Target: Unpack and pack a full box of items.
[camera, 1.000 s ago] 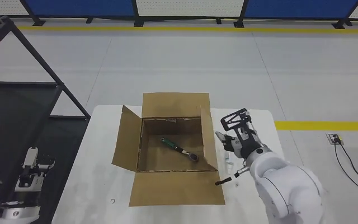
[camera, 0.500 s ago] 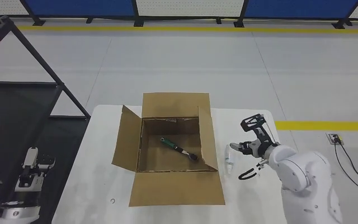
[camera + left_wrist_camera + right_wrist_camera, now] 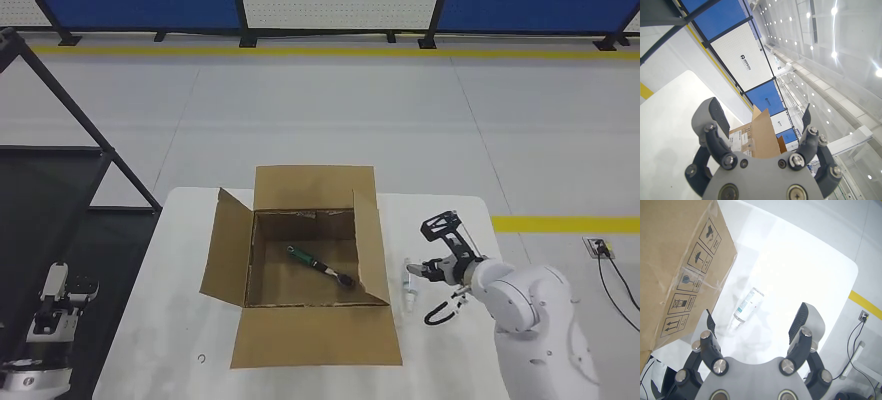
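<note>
My right gripper (image 3: 755, 311) is spread wide and holds nothing. It hangs over the right side of the tabletop (image 3: 180, 300), just right of the open cardboard box (image 3: 305, 345).

What matters for me now is the small white bottle (image 3: 747, 308). It lies on its side on the tabletop, just beside the box's right wall but not touching it, and a little to the left of my gripper. Its long axis runs near to far, roughly along that wall, and the narrow cap end seems to point to the near edge. My two fingers stand left and right of it, so they sit across the bottle's width. If I am to take it, I judge a straight drop would close on the body, with little room between the left finger and the box wall.

A wrench (image 3: 320, 266) lies slantwise on the box floor.

My left gripper (image 3: 761, 106) is also wide and empty, well off past the tabletop's left edge, so the right arm is much nearer.
</note>
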Motion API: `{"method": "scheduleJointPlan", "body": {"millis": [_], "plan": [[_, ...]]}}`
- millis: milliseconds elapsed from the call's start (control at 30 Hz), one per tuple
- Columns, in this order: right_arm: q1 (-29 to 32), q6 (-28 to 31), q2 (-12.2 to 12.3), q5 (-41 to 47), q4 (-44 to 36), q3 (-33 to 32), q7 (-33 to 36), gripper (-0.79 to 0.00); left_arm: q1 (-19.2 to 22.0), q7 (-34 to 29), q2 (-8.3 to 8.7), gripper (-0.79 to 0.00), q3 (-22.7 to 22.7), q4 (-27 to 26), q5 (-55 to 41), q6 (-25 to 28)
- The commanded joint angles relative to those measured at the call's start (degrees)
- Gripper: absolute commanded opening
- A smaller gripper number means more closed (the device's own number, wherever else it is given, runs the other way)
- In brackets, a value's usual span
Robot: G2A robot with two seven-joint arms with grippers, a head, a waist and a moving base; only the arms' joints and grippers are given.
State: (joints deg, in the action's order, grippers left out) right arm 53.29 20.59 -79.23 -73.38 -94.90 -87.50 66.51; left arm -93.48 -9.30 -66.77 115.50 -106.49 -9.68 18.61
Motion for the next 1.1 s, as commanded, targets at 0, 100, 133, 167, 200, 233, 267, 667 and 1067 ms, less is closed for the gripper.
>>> {"method": "scheduleJointPlan", "body": {"millis": [0,100,133,167,200,233,267,667,1067], "plan": [[-0.82,-1.26,-0.01,-0.84,1.84,1.44,0.33,0.0,0.0,0.0,0.0,0.0,0.0,0.0,0.0,0.0],[-1.39,-4.1,-0.08,-1.97,3.76,3.09,-0.06,0.0,0.12,-0.02,-0.09,0.0,-0.34,-0.02,-0.15,-0.82],[-1.41,-5.71,-0.1,-2.75,4.39,3.46,-0.27,0.0,0.09,-0.03,-0.12,0.0,-0.41,0.03,-0.12,-0.84],[-1.45,-7.34,-0.14,-3.58,4.97,3.99,-0.46,0.0,0.04,-0.02,-0.15,0.0,-0.49,0.08,-0.07,-0.83],[-1.44,-8.73,-0.19,-4.44,5.53,4.6,-0.62,0.0,-0.01,-0.05,-0.18,0.0,-0.53,0.09,0.01,-0.76],[-1.41,-9.91,-0.25,-4.93,6.07,5.26,-0.57,0.0,-0.07,-0.08,-0.21,0.0,-0.54,0.18,0.05,-0.72],[-1.45,-10.81,-0.32,-5.0,6.44,5.8,-0.46,0.0,-0.11,-0.1,-0.24,0.0,-0.52,0.23,0.06,-0.65],[-2.94,-20.16,-0.93,-7.27,13.05,10.0,-1.57,0.0,-1.29,-0.58,-0.53,0.0,0.36,0.68,0.19,-0.05],[-5.85,-20.95,-1.3,-5.87,19.33,12.19,-1.24,-0.332,-2.25,-0.85,-0.83,0.0,1.62,0.96,-0.67,0.93]]}}
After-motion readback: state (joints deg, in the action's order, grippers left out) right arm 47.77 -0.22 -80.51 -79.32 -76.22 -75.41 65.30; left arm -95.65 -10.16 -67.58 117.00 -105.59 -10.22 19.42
